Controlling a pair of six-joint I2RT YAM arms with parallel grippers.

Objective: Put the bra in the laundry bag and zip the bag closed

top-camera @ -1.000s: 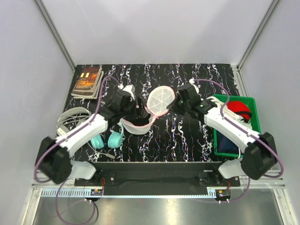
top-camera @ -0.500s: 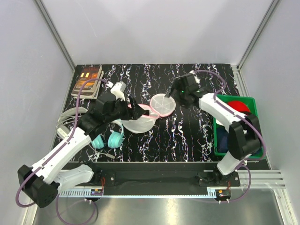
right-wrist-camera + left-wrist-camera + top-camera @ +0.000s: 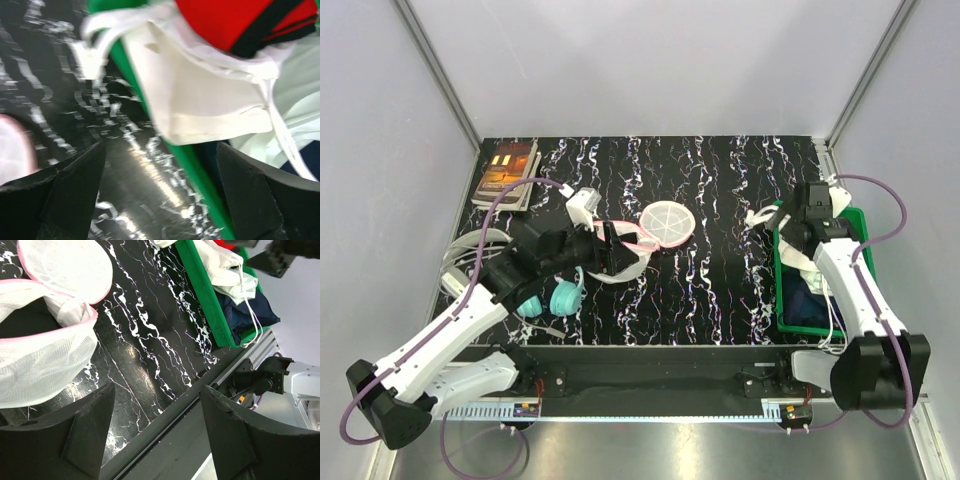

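Note:
The laundry bag lies open at mid-table, its round lid (image 3: 666,221) flat and its lower half (image 3: 623,264) beside it. In the left wrist view the lid (image 3: 65,265) and the pink-trimmed lower half (image 3: 45,365) show, the latter with a dark hollow. My left gripper (image 3: 609,250) hovers over the lower half, open and empty (image 3: 156,390). My right gripper (image 3: 786,232) hangs open over the left rim of the green bin (image 3: 180,155), nothing between its fingers (image 3: 160,147). I cannot pick out the bra; a dark navy cloth (image 3: 247,315) lies in the bin.
The green bin (image 3: 779,292) at the right holds red (image 3: 235,20), white (image 3: 200,105) and navy clothes, with white cloth draped over its rim. Teal headphones (image 3: 551,298) and a white cable coil (image 3: 470,248) lie at the left. Books (image 3: 507,172) sit at the back left.
My right gripper opened, left the bag's lid and swung right to the green bin. The lid dropped flat on the table. The left arm drew back slightly, staying over the lower half.

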